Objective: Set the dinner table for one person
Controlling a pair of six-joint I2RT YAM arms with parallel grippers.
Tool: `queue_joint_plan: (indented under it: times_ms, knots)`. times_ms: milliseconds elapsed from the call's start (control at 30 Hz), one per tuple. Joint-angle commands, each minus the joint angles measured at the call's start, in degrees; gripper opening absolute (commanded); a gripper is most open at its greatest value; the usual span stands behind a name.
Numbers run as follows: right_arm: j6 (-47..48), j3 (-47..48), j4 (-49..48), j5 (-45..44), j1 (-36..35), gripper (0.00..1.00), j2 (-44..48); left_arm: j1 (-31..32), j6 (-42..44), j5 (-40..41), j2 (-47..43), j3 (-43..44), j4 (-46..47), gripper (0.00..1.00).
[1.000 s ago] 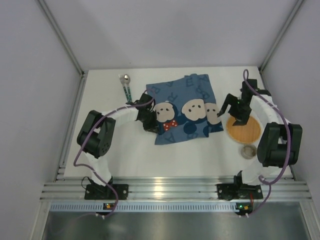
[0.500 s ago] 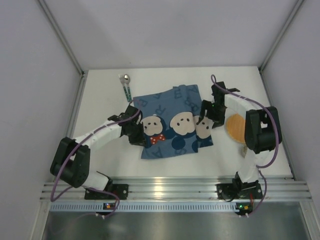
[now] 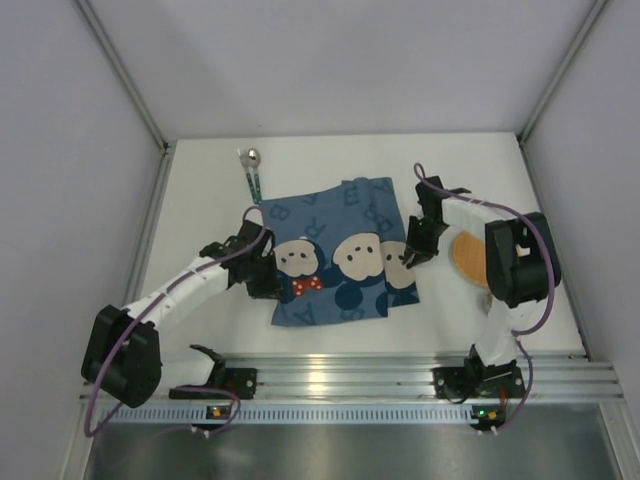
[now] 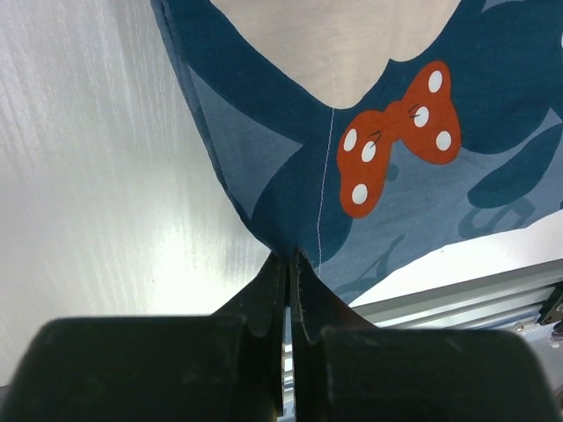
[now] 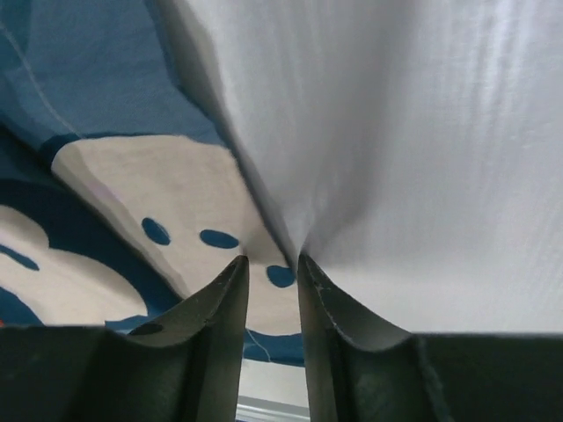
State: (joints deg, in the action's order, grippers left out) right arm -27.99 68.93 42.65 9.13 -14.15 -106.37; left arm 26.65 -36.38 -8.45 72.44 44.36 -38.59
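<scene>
Overhead, a blue cloth placemat printed with cartoon mouse faces lies near the middle of the white worktop, which runs from the far wall to the ribbed aluminium rail at the near edge. My left tool is pinched tight on the placemat's left edge, near its front corner; the wrist view shows the fingers together with cloth drawn up into them. My right tool is closing on the right edge, with a narrow strip of cloth between its fingers. I judge that I am at the step of laying out the mat, holding it by the left side and closing on the right, to place and flatten it. The cloth looks rumpled along its right side and sits skewed to the rail, so once the right tool has its grip, the next move calls for drawing it taut and square, lowering it, then letting go with both tools. A spoon lies at the far left, apart from the mat. A round wooden disc sits just right of the mat, half covered by my right arm. Something small beside that arm is too hidden to name, and I cannot tell whether the mat's far edge lies flat.
</scene>
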Motion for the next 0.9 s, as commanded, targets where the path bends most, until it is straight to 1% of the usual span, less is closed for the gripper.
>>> queue_joint_plan:
  times_ms: [0, 33, 100, 133, 267, 333, 433, 467, 500, 567, 600, 667, 800, 867]
  knots:
    - [-1.36, -2.92, -4.68, 3.09, -3.69, 0.27, -1.74, -0.38, -1.67, 0.98, -2.04, -0.06, -1.75, 0.0]
    - [-1.45, -3.01, -5.29, 3.53, -4.04, 0.19, -1.74, -0.46, -1.94, 0.8, -2.22, 0.03, -1.75, 0.0]
    - [-1.98, -3.27, -5.65, 4.58, -5.09, 0.08, -1.65, -0.64, -2.29, 0.8, -2.66, 0.2, -1.58, 0.0]
    - [-1.98, -3.36, -5.65, 4.76, -5.18, 0.0, -1.56, -0.64, -2.64, 0.98, -2.66, 0.29, -1.49, 0.0]
    - [-1.72, -5.03, -4.78, 2.31, -3.61, 0.0, 1.59, -1.78, -3.61, 2.38, -1.78, 1.95, -3.67, 0.0]
    - [-1.37, -6.26, -2.85, -0.07, -1.94, 0.0, 3.09, -2.74, -4.48, 5.36, -1.43, 2.92, -6.13, 0.0]
    - [-0.67, -7.93, 0.22, -4.19, 2.28, 0.0, 6.08, -7.92, -5.71, 10.01, -1.17, 4.68, -12.98, 0.0]
    - [-0.49, -8.63, 1.11, -6.64, 4.38, 0.0, 7.48, -12.63, -5.81, 10.38, -1.34, 5.12, -14.83, 0.0]
    - [0.03, -8.89, 1.9, -7.53, 5.35, 0.0, 8.27, -14.85, -5.63, 10.56, -1.69, 5.12, -17.55, 0.0]
    - [0.48, -9.33, 3.92, -8.86, 7.72, 0.0, 10.2, -19.33, -4.58, 11.34, -3.61, 5.38, -19.32, 0.0]
    - [0.83, -9.86, 4.45, -11.12, 8.26, 0.0, 10.82, -19.97, -4.49, 11.87, -4.24, 5.56, -19.94, 0.0]
    - [0.92, -10.56, 5.68, -12.63, 9.23, 0.0, 12.49, -20.41, -5.01, 12.84, -5.12, 5.91, -22.05, 0.0]
    - [0.05, -12.23, 9.28, -13.96, 9.32, 0.0, 15.04, -20.41, -8.35, 13.63, -7.66, 4.78, -25.48, 0.0]
    - [-1.36, -14.42, 10.43, -13.79, 9.32, 0.0, 18.1, -20.41, -10.02, 14.07, -10.12, 3.98, -27.22, 0.0]
